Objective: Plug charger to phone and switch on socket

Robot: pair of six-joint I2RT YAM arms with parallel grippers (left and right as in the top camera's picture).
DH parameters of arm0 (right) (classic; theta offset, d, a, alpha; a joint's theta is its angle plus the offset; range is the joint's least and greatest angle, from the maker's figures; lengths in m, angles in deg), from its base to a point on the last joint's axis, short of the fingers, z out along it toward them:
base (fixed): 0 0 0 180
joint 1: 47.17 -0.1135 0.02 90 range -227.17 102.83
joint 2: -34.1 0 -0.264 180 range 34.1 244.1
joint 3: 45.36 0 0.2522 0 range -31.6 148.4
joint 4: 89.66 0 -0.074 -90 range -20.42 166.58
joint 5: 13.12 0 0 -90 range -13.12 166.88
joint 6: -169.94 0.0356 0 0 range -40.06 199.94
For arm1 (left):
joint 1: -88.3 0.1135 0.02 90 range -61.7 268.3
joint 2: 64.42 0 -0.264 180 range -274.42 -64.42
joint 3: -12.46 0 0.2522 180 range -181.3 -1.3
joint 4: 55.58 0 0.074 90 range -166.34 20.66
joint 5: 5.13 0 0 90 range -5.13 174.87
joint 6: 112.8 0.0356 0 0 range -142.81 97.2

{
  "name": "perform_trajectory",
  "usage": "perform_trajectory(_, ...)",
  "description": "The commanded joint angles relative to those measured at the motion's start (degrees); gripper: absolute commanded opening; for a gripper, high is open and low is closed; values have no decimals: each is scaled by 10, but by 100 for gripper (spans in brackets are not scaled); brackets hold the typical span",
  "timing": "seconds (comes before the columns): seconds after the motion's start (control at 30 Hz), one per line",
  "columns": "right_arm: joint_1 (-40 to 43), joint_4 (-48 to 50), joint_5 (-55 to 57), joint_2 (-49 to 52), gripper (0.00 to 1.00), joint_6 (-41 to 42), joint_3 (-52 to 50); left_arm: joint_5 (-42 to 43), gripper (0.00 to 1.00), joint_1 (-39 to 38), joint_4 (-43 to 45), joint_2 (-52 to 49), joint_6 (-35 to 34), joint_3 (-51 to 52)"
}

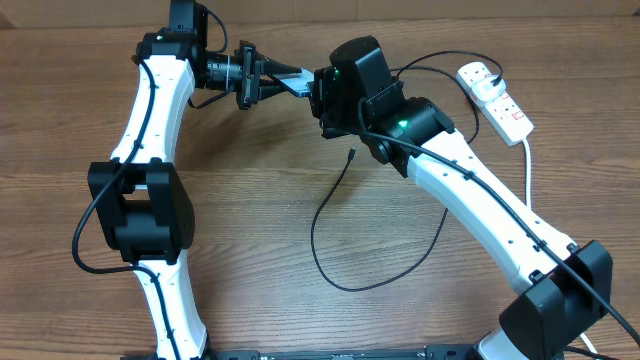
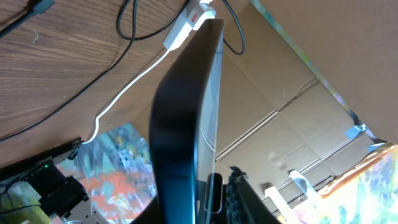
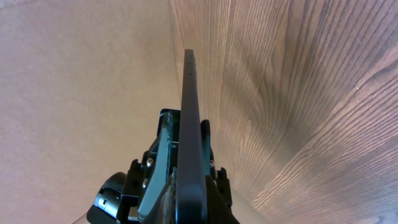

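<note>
1. We see the phone (image 1: 290,82) raised off the table (image 1: 250,200), edge-on between both grippers.
2. The right gripper (image 3: 185,134) is clamped tight on it.
3. The left gripper (image 1: 268,78) straddles its other end; we cannot tell whether it grips.
4. The charger (image 1: 330,240) lies looped below; the socket (image 1: 495,98) sits well apart.

Wood-grain table (image 1: 250,200), evenly lit; brown cardboard panels (image 2: 280,112) standing along far edge.
</note>
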Motion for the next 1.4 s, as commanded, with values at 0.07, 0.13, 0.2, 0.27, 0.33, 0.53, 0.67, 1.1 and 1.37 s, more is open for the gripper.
perform_trajectory(0.07,-9,9,2,-24,6,3,8,13,4,-4,-2,17,-14,-9)
perform_trajectory(0.13,-11,9,-4,-24,6,2,8,13,4,-4,-2,17,-15,-9)
perform_trajectory(0.2,-14,9,-6,-24,6,2,8,13,4,-4,-1,17,-16,-9)
perform_trajectory(0.27,-17,9,-7,-24,9,-5,8,13,4,-4,-1,17,-15,-9)
perform_trajectory(0.33,-17,8,-8,-24,23,-40,8,12,4,-4,0,17,-13,-9)
perform_trajectory(0.53,-17,-20,-8,-24,57,-200,8,-28,4,4,9,17,24,-9)
perform_trajectory(0.67,-13,-82,-25,-24,65,-299,8,-73,4,18,9,17,68,-9)
perform_trajectory(1.1,12,-174,-185,-25,79,-684,8,-312,4,65,-69,17,355,-9)
perform_trajectory(1.37,16,-264,-22,-23,100,-705,1,-428,4,64,-112,17,474,-9)
